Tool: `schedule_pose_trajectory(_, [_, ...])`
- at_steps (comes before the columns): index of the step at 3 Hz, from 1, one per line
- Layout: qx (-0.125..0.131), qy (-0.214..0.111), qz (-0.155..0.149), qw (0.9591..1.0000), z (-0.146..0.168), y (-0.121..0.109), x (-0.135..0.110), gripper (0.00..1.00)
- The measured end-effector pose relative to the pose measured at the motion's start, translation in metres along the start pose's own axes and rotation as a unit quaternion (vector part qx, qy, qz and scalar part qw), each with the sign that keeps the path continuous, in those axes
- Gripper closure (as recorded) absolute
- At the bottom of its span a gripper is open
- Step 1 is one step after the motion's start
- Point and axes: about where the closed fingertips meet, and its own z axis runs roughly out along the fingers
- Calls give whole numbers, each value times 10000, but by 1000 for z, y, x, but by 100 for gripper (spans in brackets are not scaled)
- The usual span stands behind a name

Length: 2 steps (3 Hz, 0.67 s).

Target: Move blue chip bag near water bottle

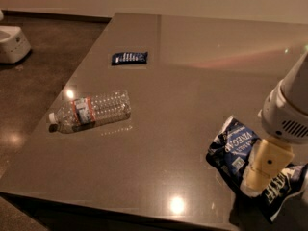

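Observation:
The blue chip bag (234, 149), wrinkly dark blue and black foil with white lettering, lies near the table's front right corner. The water bottle (91, 110), clear and ribbed with a white cap and an orange-red label band, lies on its side at the left of the table, cap pointing left. My gripper (260, 173) hangs from the white arm at the right edge of the view and hovers over the middle of the bag, covering part of it. The bag and the bottle are far apart.
A small flat dark blue packet (129, 57) lies at the back left of the brown table (187, 76). A white machine base (11, 43) stands on the floor to the far left. The table's front edge runs just below the bag.

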Motion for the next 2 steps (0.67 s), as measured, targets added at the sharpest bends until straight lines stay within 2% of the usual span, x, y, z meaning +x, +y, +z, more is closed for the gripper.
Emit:
schedule_pose_trajectory(1, [98,36,12,9999,15,-2,5,4])
schedule_pose_trajectory(2, [126,61,33,9999,21,-5,9,24])
